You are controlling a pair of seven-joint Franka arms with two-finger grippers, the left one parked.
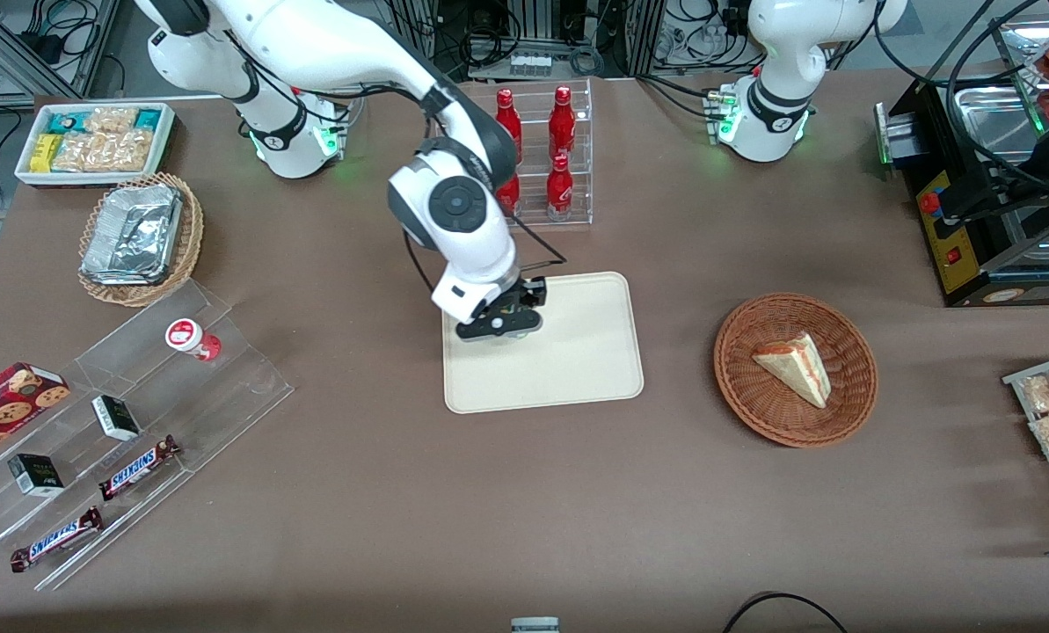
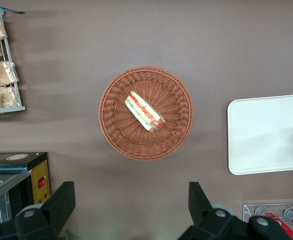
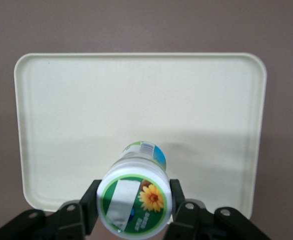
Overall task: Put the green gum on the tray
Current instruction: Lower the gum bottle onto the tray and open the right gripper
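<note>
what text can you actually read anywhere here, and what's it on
"SNICKERS": on the upper candy bar on the clear stepped display.
"SNICKERS": on the lower candy bar there.
The green gum, held by the gripper above the tray: lid shows a sunflower; its print is unreadable.
Red bottles: script illegible.

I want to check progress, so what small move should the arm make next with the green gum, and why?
Probably lower straight down, then release. The claw is shut on the green gum, hanging over the tray near its edge, and the canister looks not yet set down.
</note>
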